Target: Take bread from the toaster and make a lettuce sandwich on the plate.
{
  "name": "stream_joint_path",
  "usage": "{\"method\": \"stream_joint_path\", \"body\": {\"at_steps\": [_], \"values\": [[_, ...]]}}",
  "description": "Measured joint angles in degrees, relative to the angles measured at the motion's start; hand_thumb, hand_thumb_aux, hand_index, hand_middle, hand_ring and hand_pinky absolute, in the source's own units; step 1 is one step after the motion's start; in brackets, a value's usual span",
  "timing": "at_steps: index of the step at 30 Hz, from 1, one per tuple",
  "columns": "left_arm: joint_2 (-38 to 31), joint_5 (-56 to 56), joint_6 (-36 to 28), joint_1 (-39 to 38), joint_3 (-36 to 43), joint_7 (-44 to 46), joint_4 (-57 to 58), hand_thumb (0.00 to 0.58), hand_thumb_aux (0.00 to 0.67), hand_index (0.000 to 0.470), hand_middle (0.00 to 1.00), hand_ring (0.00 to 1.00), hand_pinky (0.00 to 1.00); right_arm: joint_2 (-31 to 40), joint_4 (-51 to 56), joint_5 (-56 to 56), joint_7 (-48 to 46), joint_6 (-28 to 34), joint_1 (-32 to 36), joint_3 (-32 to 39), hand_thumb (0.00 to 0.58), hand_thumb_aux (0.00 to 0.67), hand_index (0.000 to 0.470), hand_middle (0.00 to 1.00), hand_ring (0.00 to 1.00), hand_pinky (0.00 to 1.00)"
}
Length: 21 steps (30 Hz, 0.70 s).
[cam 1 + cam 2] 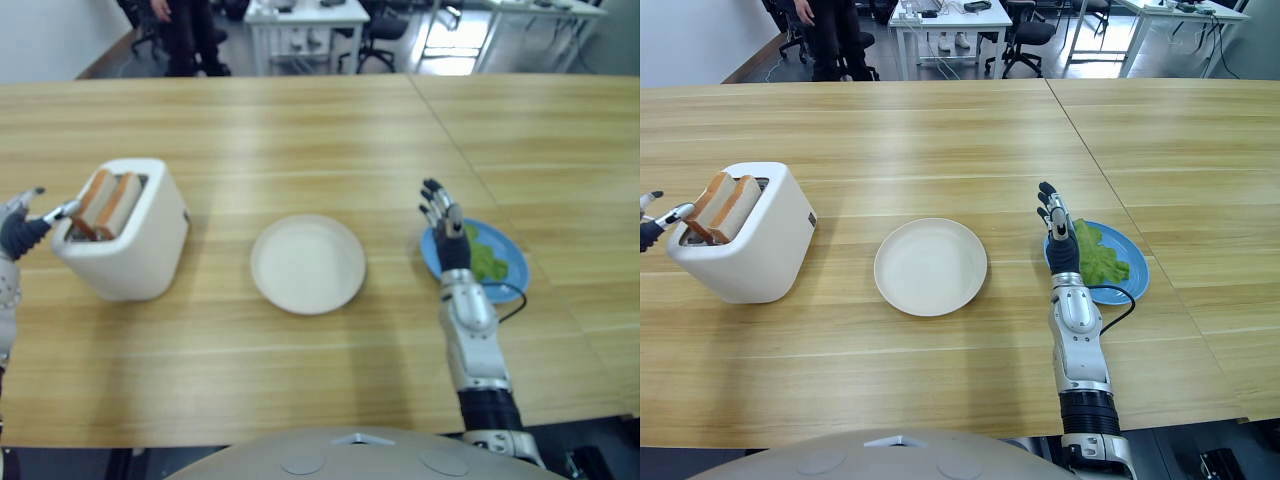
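The left hand (pixel 20 228) sits at the toaster's 9 o'clock side with its fingers spread. One fingertip reaches the edge of the nearer of two bread slices (pixel 108 203), but nothing is gripped yet. Both slices stand upright in the slots of the white toaster (pixel 135 250), so the first step is only at the point of contact.

The right hand (pixel 445 228) is held flat and wide with straight fingers and holds nothing. It lies at the 9 o'clock rim of the blue plate (pixel 520 262), which carries the lettuce (pixel 485 258).

Between them, the cream plate (pixel 307 263) lies bare on the desk (pixel 300 130), with the toaster at its 9 o'clock and the blue plate at its 3 o'clock.

By my judgement nothing is assembled yet. Left to do are lifting out a slice, laying it on the cream plate, adding lettuce, and topping with the second slice.
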<state>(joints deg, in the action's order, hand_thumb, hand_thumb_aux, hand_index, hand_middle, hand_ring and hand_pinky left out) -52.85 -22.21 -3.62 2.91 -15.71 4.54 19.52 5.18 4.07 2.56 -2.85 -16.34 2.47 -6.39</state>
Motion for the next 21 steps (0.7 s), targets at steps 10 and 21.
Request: {"method": "stream_joint_path", "body": {"at_steps": [10, 21], "values": [[1.76, 0.19, -0.47, -0.06, 1.30, 0.02, -0.92, 0.000, 0.000, 0.000, 0.00, 0.00, 0.00, 0.05, 0.02, 0.00, -0.01, 0.57, 0.00, -0.04, 0.000, 0.000, 0.000, 0.00, 0.00, 0.00], [1.14, -9.36, -3.85, -3.53, 3.58, -5.55, -7.70, 0.000, 0.000, 0.000, 0.00, 0.00, 0.00, 0.08, 0.35, -0.01, -0.01, 0.67, -0.08, -0.12, 0.000, 0.000, 0.000, 0.00, 0.00, 0.00]]}}
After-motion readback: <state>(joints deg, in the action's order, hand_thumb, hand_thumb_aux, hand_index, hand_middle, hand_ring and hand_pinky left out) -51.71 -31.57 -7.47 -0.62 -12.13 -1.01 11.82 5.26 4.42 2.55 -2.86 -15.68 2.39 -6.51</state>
